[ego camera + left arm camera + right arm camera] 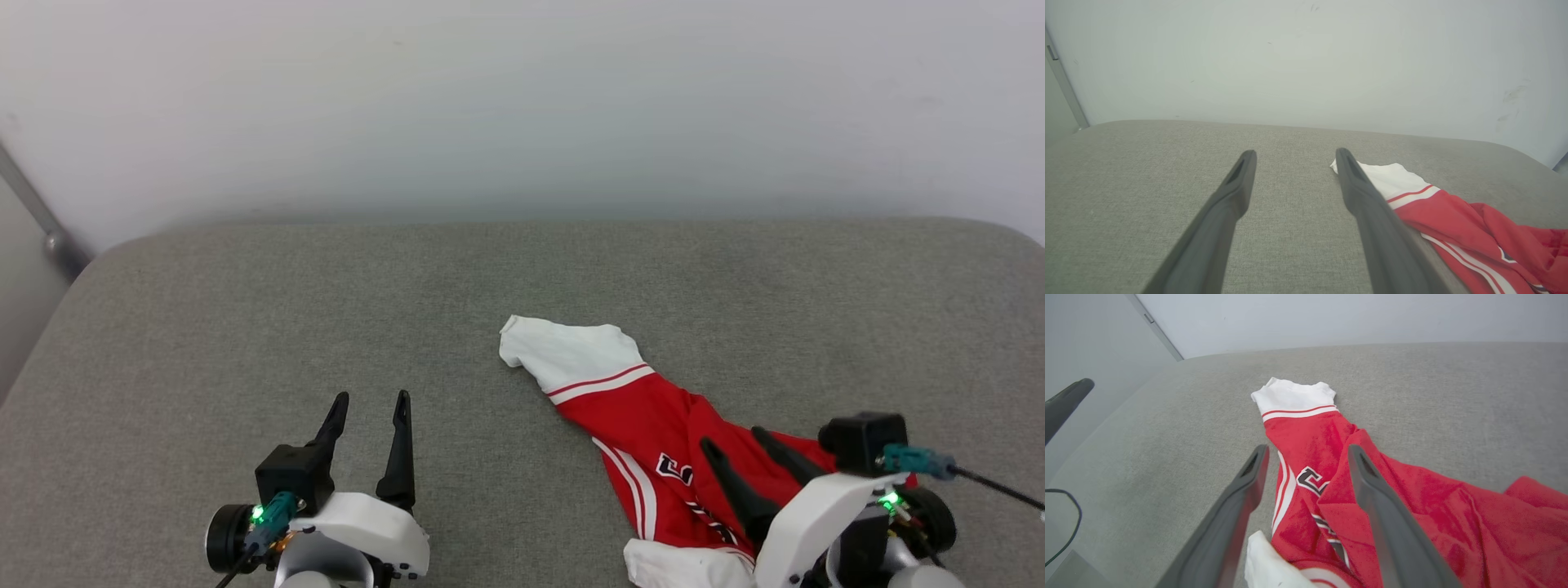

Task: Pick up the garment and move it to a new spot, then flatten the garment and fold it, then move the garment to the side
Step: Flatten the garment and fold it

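Across the right half of the grey cushion (pixel 245 310), the shirt (pixel 653 425) lay crumpled in one long band. Its long axis ran on a slant, from a white sleeve (pixel 563 351) at the far end, near the middle of the cushion, back toward the robot's right side. There the red body bunched up and a second white sleeve (pixel 678 567) showed at the near edge. The left half of the cushion was bare fabric up to the pale wall (pixel 522 98).

The right tool (pixel 732 438) stood directly over the near, bunched end of the shirt, its two dark fingers pointing up along the band toward the far sleeve. In the right wrist view the right tool (pixel 1307 448) was spread open, with the black lettering and red folds showing between the fingers and nothing pinched. Whether the fingers touched the cloth could not be told.

The left tool (pixel 371 397) was also spread open and held nothing. It sat over bare cushion, well apart from the red body, with the shirt off to its right. In its own view the far sleeve and part of the red body showed beside the right-hand finger of the left tool (pixel 1295 152).

The right tool was judged far nearer the bulk of the shirt. For spreading it flat, the far sleeve looked to be the left tool's closest hold.
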Robot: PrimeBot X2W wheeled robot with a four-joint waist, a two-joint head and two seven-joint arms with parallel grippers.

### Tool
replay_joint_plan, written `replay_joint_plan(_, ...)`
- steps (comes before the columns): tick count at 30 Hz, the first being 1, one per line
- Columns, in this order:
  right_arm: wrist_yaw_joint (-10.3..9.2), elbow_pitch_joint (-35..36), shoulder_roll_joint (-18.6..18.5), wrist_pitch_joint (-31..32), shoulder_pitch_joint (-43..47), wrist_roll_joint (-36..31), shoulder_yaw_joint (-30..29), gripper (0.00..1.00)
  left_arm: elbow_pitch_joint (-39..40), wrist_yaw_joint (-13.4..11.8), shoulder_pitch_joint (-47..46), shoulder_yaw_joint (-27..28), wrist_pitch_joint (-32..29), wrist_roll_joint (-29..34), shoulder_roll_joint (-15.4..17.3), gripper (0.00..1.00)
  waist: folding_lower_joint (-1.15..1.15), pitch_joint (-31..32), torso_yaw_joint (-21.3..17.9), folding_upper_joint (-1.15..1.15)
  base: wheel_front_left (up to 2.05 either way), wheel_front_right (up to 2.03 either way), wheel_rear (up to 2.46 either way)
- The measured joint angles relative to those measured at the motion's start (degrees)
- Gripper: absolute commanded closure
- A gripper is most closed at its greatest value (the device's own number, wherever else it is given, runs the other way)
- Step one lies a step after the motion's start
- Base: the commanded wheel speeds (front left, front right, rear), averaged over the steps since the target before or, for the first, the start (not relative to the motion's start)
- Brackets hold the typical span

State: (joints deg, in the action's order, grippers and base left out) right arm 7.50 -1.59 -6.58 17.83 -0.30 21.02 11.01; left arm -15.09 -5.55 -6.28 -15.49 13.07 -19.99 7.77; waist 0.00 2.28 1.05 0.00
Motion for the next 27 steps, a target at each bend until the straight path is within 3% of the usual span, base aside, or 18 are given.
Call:
replay_joint_plan(4,0.0,-6.6,-0.5,0.8,-6.4,-0.7,-3.5,0.0,0.5,0.3,-1.1,-0.6,0.3,0.1,-0.3,0.0,0.0,-1.6,1.4,0.0,0.0,0.0,0.0)
replay_joint_plan(9,-0.01,-15.8,-5.0,8.7,-17.0,-0.2,-4.1,0.0,1.7,0.6,-4.8,-1.5,0.7,0.7,-1.0,0.0,0.01,-5.8,2.9,0.0,0.0,0.0,0.0)
replay_joint_plan(17,0.0,-25.4,-9.2,24.5,-31.2,3.4,3.2,0.0,1.6,1.8,-9.4,-2.3,1.7,1.2,-2.2,0.0,0.01,-13.2,5.3,0.0,0.0,0.0,0.0)
replay_joint_plan(26,0.0,-31.4,-10.2,31.0,-37.9,7.9,9.7,0.0,0.8,2.3,-12.1,-2.8,1.8,1.7,-3.4,0.0,0.01,-18.5,7.6,0.0,0.0,0.0,0.0)
replay_joint_plan(27,-0.01,-31.9,-10.3,31.2,-38.4,8.6,10.0,0.51,0.9,2.3,-12.3,-2.7,1.8,1.7,-3.5,0.0,0.01,-18.7,7.7,0.0,0.0,0.0,0.0)
